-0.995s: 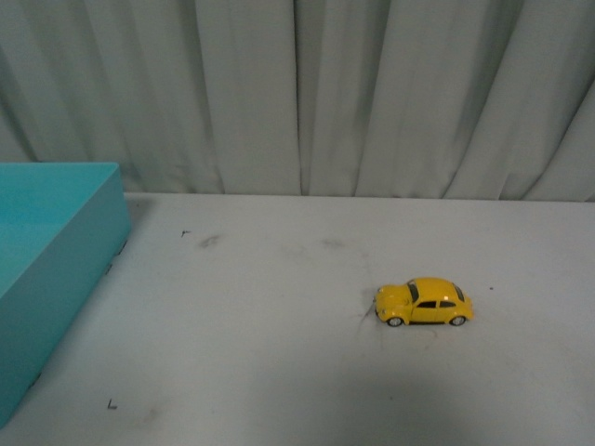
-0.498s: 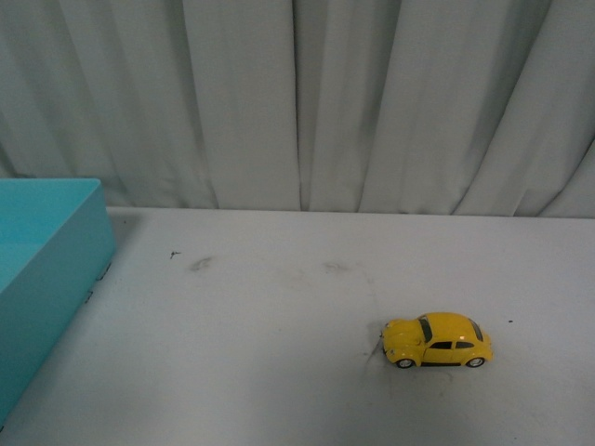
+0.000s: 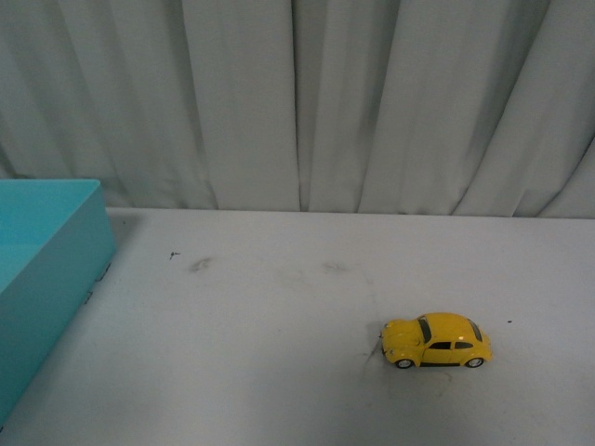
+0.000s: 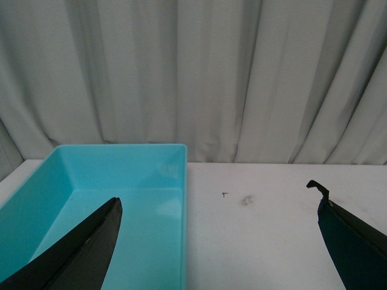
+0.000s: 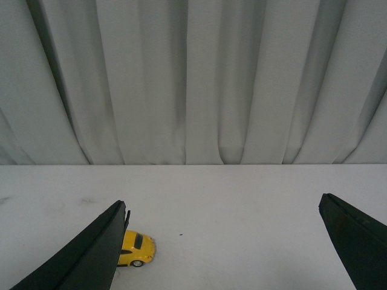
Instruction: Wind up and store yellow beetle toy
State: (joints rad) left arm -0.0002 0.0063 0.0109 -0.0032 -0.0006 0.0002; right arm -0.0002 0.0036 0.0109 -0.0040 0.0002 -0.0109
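Note:
The yellow beetle toy stands on its wheels on the white table, right of centre in the front view, side-on with its rounded nose pointing left. Neither arm shows in that view. In the right wrist view part of the toy peeks out from behind one dark finger; my right gripper is open, well above the table, with nothing between its fingers. My left gripper is open too, over the table beside the teal bin, and holds nothing.
An open teal bin sits at the table's left edge; its inside looks empty in the left wrist view. A grey curtain hangs behind the table. Small dark marks dot the tabletop.
One second ago the toy and bin sat higher in the front view; the camera view has since shifted. Nothing differs from half a second ago to now.

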